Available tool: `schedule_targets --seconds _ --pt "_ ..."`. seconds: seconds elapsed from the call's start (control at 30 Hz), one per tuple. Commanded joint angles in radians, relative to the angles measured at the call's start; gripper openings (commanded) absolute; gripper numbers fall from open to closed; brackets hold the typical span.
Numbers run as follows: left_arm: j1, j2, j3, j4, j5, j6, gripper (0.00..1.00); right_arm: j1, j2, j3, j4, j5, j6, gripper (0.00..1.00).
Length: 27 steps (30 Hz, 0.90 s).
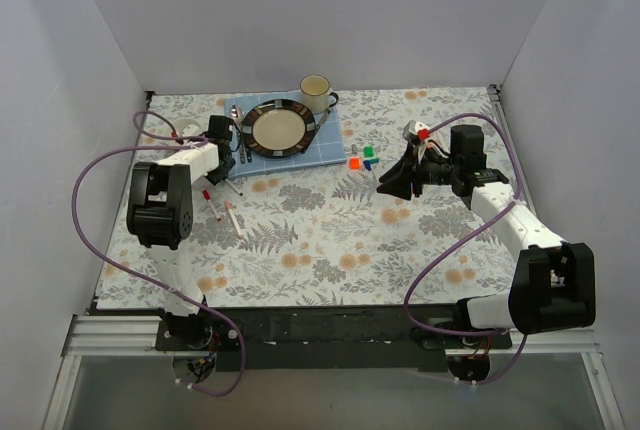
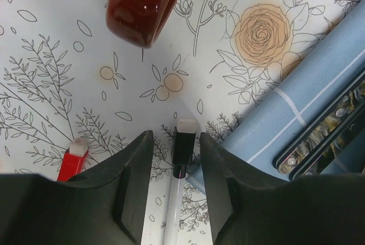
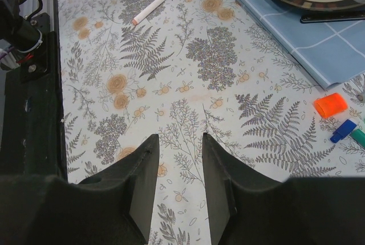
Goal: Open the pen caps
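Observation:
My left gripper [image 2: 174, 137] is open and straddles a white-barrelled pen with a black cap [image 2: 183, 145] lying on the table; there is a small gap on each side. A red-capped pen end [image 2: 72, 159] lies just to its left. In the top view the left gripper [image 1: 228, 155] is beside the placemat, with two pens [image 1: 225, 212] nearer me. My right gripper [image 3: 179, 138] is open and empty above the floral cloth. Loose orange [image 3: 330, 105], blue [image 3: 343, 130] and teal [image 3: 358, 137] caps lie to its left. More pens [image 3: 152, 4] lie far to the left.
A blue placemat [image 1: 330, 145] holds a dark-rimmed plate [image 1: 279, 128] with cutlery [image 2: 336, 137] beside it. A mug [image 1: 316, 90] stands behind it. A glossy dark red object [image 2: 142, 5] lies ahead of the left gripper. A small red cap [image 1: 424, 133] lies behind the right wrist.

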Motion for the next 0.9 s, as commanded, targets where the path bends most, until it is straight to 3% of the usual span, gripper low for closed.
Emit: schedule_targets --seconds 0.0,0.07,0.3,0.6,0.73,0.8,0.87 --pt "0.005 0.014 0.023 -0.022 -0.032 0.017 0.37 -0.005 -0.001 0.000 0.035 -0.020 0.003 0.43" --pt "0.005 0.011 0.020 -0.017 -0.033 0.018 0.31 -0.004 -0.005 0.000 0.034 -0.022 0.003 0.43" --pt "0.005 -0.032 -0.020 0.015 -0.007 0.031 0.29 -0.005 -0.015 0.000 0.037 -0.023 0.006 0.43" --pt "0.006 -0.220 -0.168 0.128 0.078 0.051 0.08 -0.005 -0.031 -0.009 0.045 -0.032 0.012 0.43" --pt "0.005 -0.407 -0.322 0.292 0.205 0.060 0.00 -0.005 -0.045 -0.018 0.061 -0.051 0.021 0.43" --pt "0.002 -0.495 -0.441 0.387 0.351 0.064 0.00 -0.005 -0.051 -0.031 0.074 -0.063 0.032 0.45" --pt "-0.009 -0.622 -0.539 0.605 0.559 0.067 0.00 -0.002 -0.062 -0.040 0.084 -0.078 0.039 0.49"
